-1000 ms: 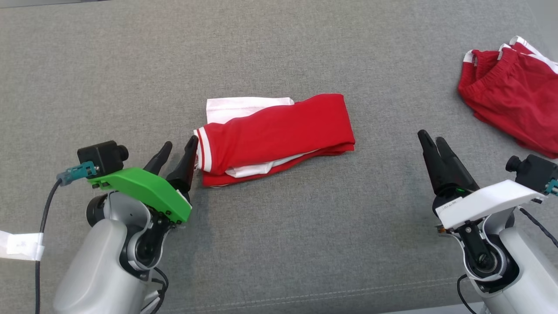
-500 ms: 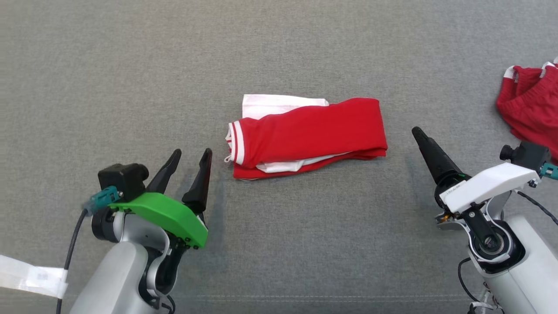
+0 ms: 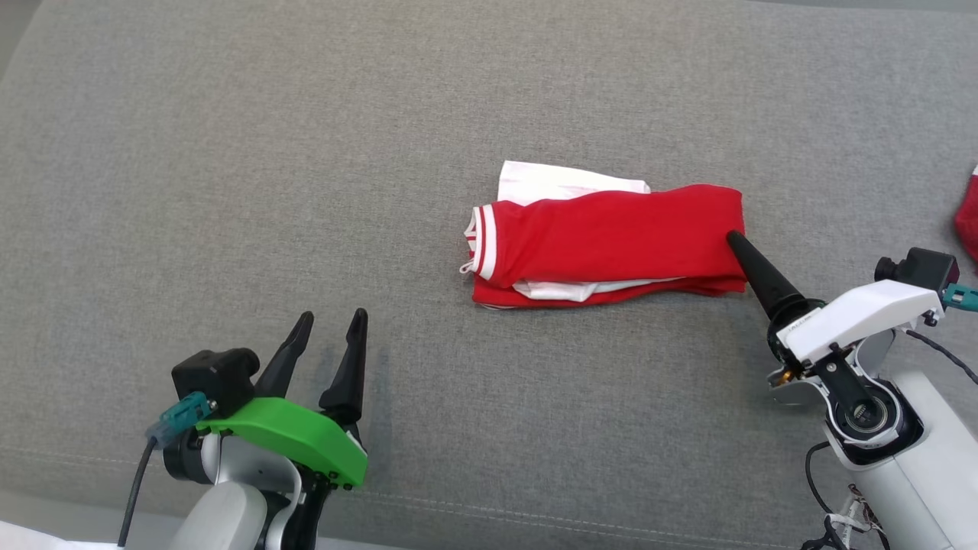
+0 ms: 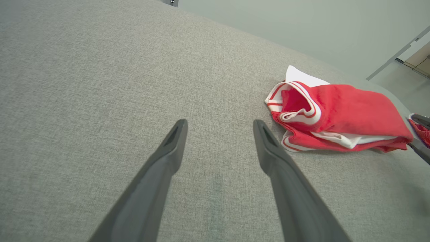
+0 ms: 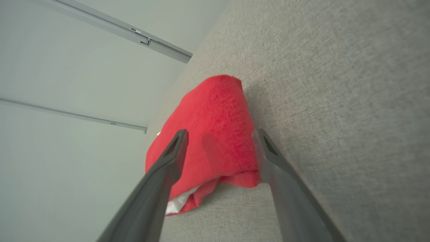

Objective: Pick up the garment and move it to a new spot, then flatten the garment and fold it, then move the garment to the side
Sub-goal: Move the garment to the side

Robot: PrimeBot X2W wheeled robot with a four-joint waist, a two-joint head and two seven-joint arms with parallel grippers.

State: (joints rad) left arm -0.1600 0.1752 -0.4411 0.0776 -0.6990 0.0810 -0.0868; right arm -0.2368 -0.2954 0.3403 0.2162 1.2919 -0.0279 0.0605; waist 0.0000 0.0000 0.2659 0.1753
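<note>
The garment is a folded red piece with white trim, lying flat on the grey cushion. My right gripper is at its right end. In the right wrist view the right gripper stands open, with the end of the garment between its two fingers. My left gripper is open at the lower left, well apart from the garment. The left wrist view has the left gripper over bare cushion, with the garment off to its right.
Another red garment peeks in at the right edge. The cushion's front seam runs near my arms. A pale wall stands behind the cushion.
The camera has turned, so the whole picture has shifted right. My right gripper has come up to the garment's right end. My left gripper has drawn back from its left end.
</note>
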